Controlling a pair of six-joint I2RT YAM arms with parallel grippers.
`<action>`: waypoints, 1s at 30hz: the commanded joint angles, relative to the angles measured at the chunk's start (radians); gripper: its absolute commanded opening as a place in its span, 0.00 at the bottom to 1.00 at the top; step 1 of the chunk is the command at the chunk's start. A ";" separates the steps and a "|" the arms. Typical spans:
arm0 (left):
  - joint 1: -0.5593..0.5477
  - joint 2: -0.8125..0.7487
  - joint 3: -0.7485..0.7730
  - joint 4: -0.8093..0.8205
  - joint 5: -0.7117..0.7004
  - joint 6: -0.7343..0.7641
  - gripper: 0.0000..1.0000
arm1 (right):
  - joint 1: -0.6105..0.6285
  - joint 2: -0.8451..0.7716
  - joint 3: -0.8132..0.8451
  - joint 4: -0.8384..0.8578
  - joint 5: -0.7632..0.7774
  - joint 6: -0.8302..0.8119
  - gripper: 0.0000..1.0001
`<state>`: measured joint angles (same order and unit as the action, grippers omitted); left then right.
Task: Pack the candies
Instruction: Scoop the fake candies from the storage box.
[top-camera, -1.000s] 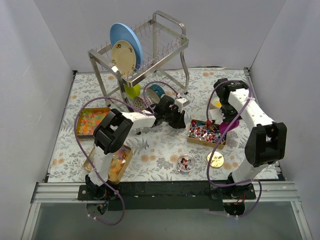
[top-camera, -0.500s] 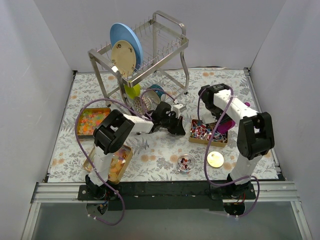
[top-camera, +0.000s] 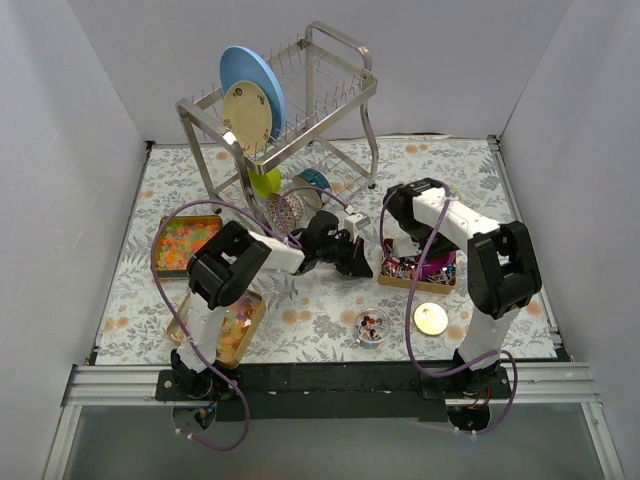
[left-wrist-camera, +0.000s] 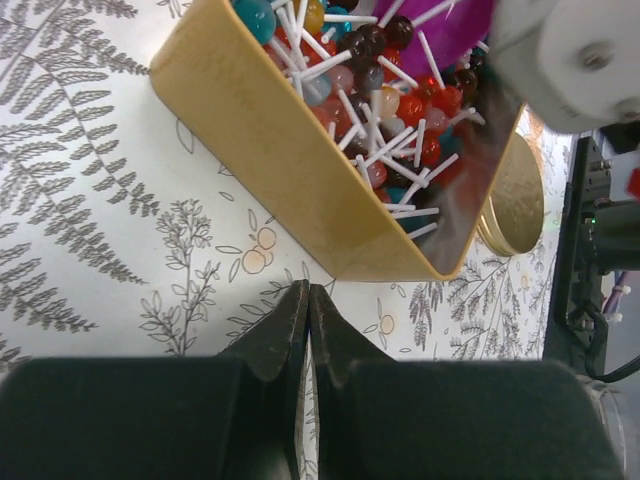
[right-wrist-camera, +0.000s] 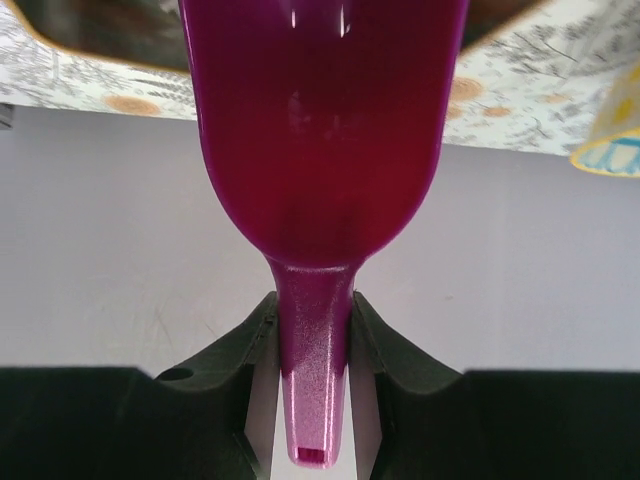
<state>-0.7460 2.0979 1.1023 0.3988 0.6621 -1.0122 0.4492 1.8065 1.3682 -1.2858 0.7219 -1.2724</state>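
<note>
The candies lie in three gold tins: wrapped red-blue-white pieces on white sticks (left-wrist-camera: 385, 95) in the right tin (top-camera: 395, 276), tiny red-orange-yellow bits (top-camera: 185, 243) at the left, and yellow-orange gummies (top-camera: 232, 325) at the near left. A few candies sit in a small glass jar (top-camera: 372, 326). My right gripper (right-wrist-camera: 313, 330) is shut on the handle of the purple scoop (right-wrist-camera: 320, 120), whose bowl dips into the right tin (left-wrist-camera: 270, 140) among the sweets. My left gripper (left-wrist-camera: 308, 300) is shut and empty, its tips just off that tin's left wall.
A round gold lid (top-camera: 431, 318) lies near the jar, right of it. A metal dish rack (top-camera: 300, 110) with a blue plate (top-camera: 250, 75) and a cream plate stands at the back. Cups and a mesh strainer (top-camera: 285, 210) sit under it. White walls close three sides.
My right arm swung left and brought the scoop down into the right tin. The left gripper shifted toward me, closer to that tin's left wall, staying shut.
</note>
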 joint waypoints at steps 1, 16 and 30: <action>-0.013 -0.065 -0.010 0.043 0.034 -0.011 0.00 | 0.000 -0.027 -0.057 -0.023 -0.058 0.077 0.01; -0.023 -0.022 -0.009 0.109 0.051 -0.111 0.00 | 0.054 0.102 0.038 -0.023 -0.194 0.229 0.01; -0.010 -0.067 -0.084 0.154 0.062 -0.175 0.00 | 0.074 0.091 -0.009 0.115 -0.447 0.251 0.01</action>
<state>-0.7601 2.0983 1.0214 0.5526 0.7017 -1.1976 0.5243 1.9373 1.4021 -1.2778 0.4145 -1.0203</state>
